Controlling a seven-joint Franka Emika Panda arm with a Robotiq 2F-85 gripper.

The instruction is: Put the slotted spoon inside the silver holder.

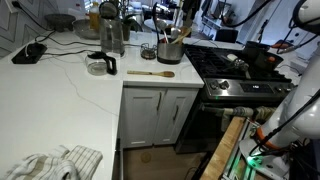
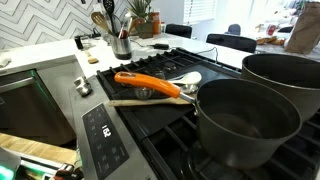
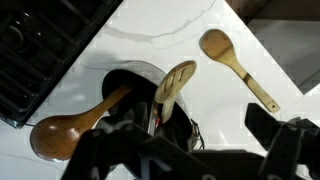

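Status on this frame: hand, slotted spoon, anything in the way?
Robot hand open, above the silver holder. In it: slotted spoon, head up, beside a brown wooden spoon. Apart on the counter: second wooden spoon.

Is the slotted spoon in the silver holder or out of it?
In: the wrist view shows the slotted spoon standing in the silver holder, head up, handle down inside.

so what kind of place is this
Most likely a home kitchen: a black gas stove with a large dark metal pot on it, a white stone-look countertop over white cabinet doors, and a shiny silver holder of wooden utensils.
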